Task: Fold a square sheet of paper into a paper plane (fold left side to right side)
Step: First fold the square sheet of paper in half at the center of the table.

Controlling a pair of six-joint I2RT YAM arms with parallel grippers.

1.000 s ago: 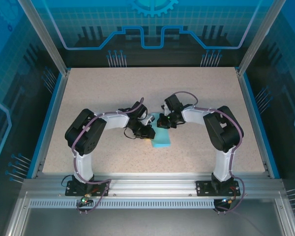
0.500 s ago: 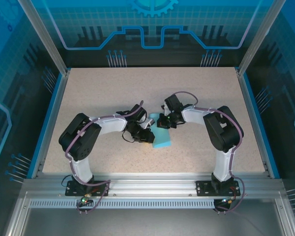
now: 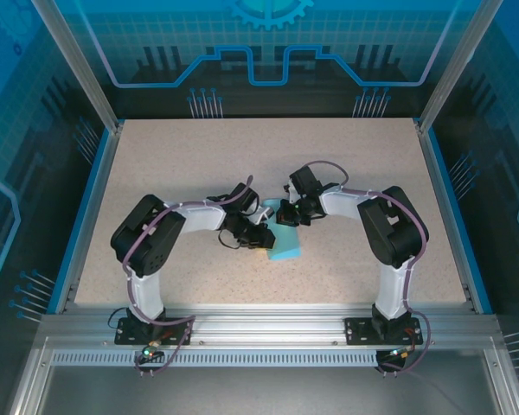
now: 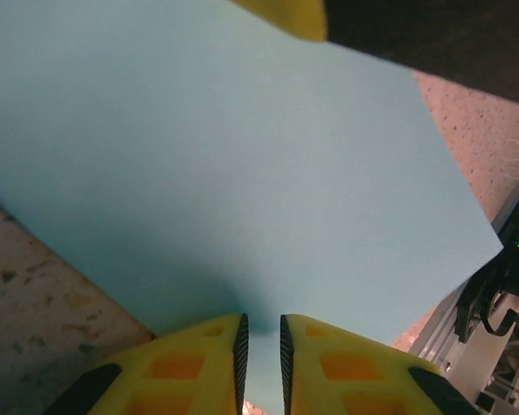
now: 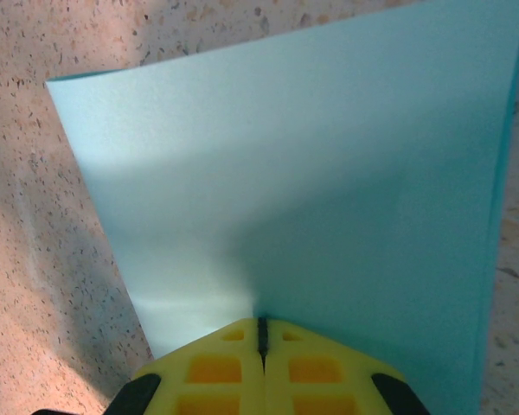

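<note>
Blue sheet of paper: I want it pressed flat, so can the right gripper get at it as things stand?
Probably yes: the right gripper, jaws shut, sits directly over the sheet of paper, with nothing between them.

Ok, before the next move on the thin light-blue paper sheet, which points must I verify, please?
1. Thin light-blue paper sheet lies on the speckled tabletop, well inside its edges: ok.
2. Right gripper shut, tips at the sheet: ok.
3. Left gripper clamps the sheet; jaws stand a narrow gap apart: cannot tell.
4. Sheet edges straight, untorn where visible: ok.
5. Left-to-right fold finished: cannot tell.
</note>
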